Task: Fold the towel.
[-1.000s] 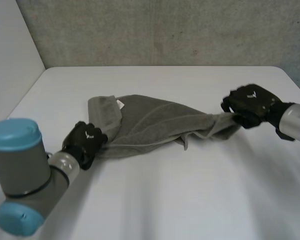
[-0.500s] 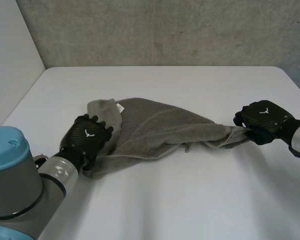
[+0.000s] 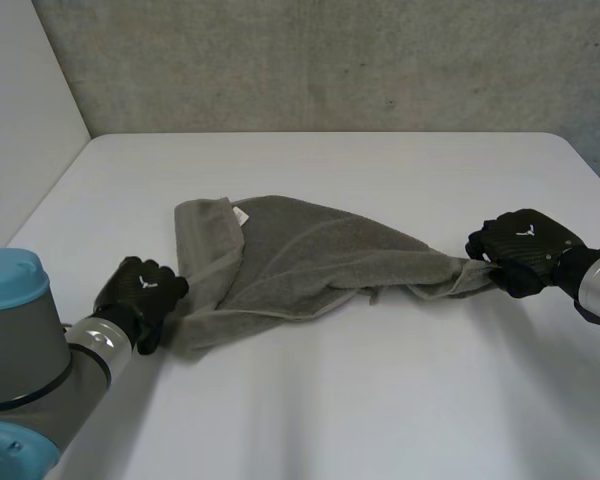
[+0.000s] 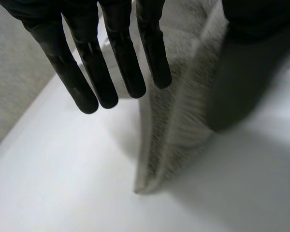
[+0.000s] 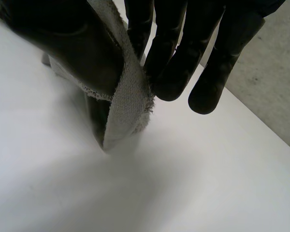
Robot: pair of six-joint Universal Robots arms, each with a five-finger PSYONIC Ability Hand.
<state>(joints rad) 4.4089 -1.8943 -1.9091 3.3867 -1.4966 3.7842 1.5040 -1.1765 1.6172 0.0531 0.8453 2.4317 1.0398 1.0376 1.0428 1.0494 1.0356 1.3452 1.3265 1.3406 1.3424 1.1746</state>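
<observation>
Beside towel (image 3: 310,250) edge, straight-fingered left hand (image 3: 140,293)

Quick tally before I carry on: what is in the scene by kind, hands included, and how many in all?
towel, grey: 1
robot hands, black: 2, the left hand open beside the towel and the right hand pinching its end
table, white: 1
Total: 4
</observation>
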